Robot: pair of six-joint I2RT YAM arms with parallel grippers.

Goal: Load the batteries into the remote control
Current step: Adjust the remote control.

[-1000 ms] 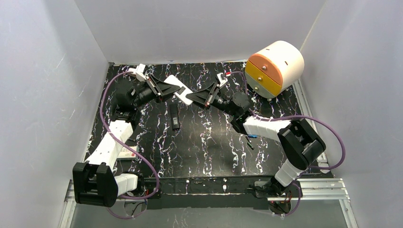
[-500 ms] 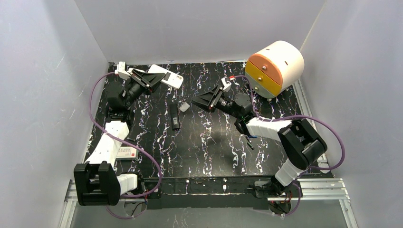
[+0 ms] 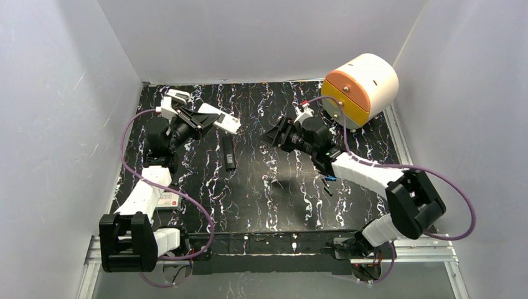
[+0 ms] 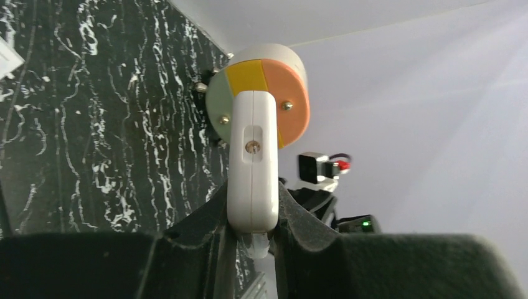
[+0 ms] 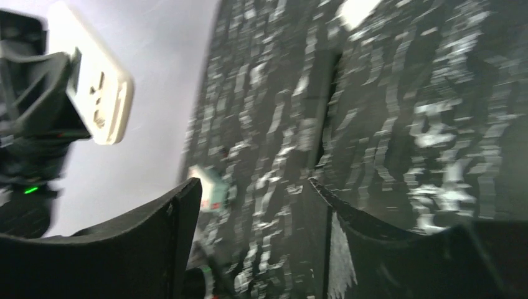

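Your left claw (image 3: pixel 200 119) is clamped on the white remote (image 3: pixel 219 119), held off the table (image 3: pixel 268 205) at its far left. Your right claw (image 3: pixel 271 134) faces it with its fingers apart, holding nothing. The batteries (image 3: pixel 329 179) lie well behind that claw, under the right forearm. A black bar (image 3: pixel 229 152) lies between the claws, and open tabletop runs to the near edge.

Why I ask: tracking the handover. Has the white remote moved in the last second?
Yes. The white remote, held by the left end effector, has shifted left, away from the orange-fronted drawer unit.
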